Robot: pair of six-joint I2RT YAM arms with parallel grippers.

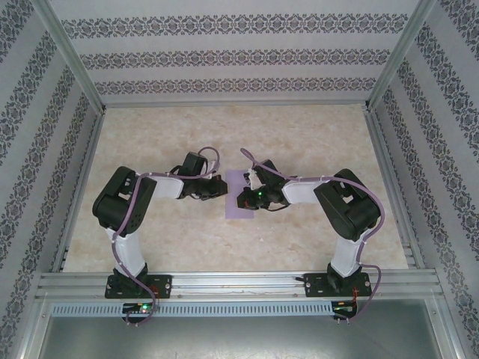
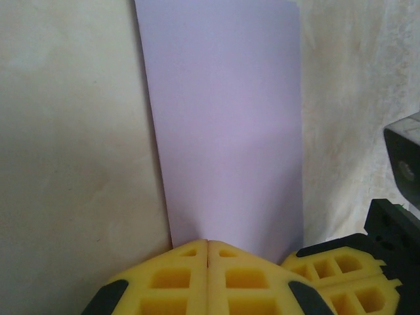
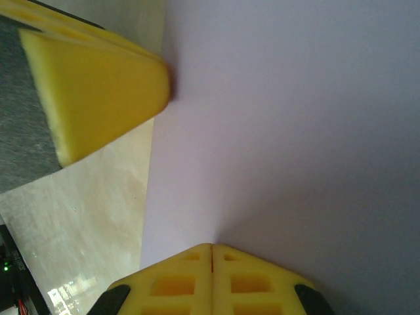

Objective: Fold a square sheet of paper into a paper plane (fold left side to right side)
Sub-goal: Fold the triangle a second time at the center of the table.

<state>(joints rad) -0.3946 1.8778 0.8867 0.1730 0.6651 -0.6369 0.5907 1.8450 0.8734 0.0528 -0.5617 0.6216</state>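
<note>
The square sheet of paper (image 1: 238,197) lies flat on the table as a narrow lilac rectangle between the two arms. In the left wrist view the paper (image 2: 223,118) runs away from my left gripper (image 2: 208,241), whose yellow jaws are shut with their tips resting on its near edge. My right gripper (image 3: 211,246) is also shut, its tips pressed down on the paper (image 3: 295,118). From above, the left gripper (image 1: 222,187) meets the sheet from the left and the right gripper (image 1: 247,196) from the right. A paper plane is out of view.
The beige table (image 1: 224,134) is walled by patterned panels and a metal frame (image 1: 239,283) along the near edge. The right gripper's yellow fingers (image 2: 341,269) sit close beside my left gripper, and a left finger (image 3: 98,98) lies at the paper's edge.
</note>
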